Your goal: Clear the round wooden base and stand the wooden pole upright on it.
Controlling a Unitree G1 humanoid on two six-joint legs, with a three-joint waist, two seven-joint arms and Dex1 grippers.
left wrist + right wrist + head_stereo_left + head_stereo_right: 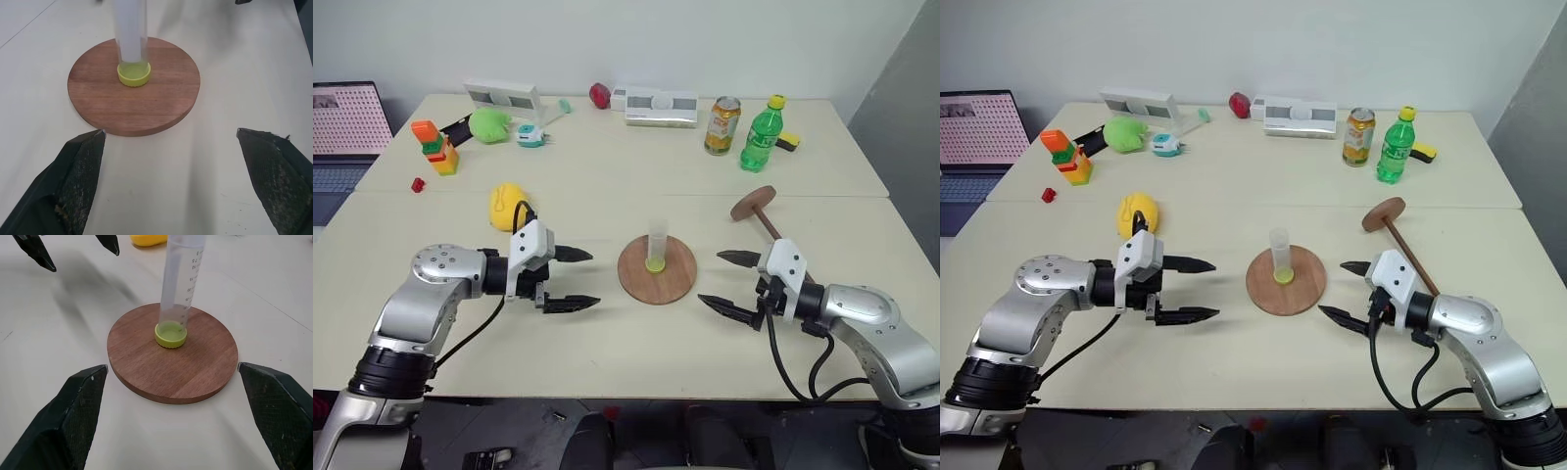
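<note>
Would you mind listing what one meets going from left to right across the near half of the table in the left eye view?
Left gripper, open → round wooden base with the clear plastic tube standing on it → right gripper, open → wooden pole.

Pale cream table with a seam across it, plain white wall behind

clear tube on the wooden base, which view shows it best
The right wrist view: the clear tube stands upright on the round wooden base, printed scale readable, yellow-green bottom plain. The left wrist view shows its lower part close. Both eye views show it whole but small.
</note>
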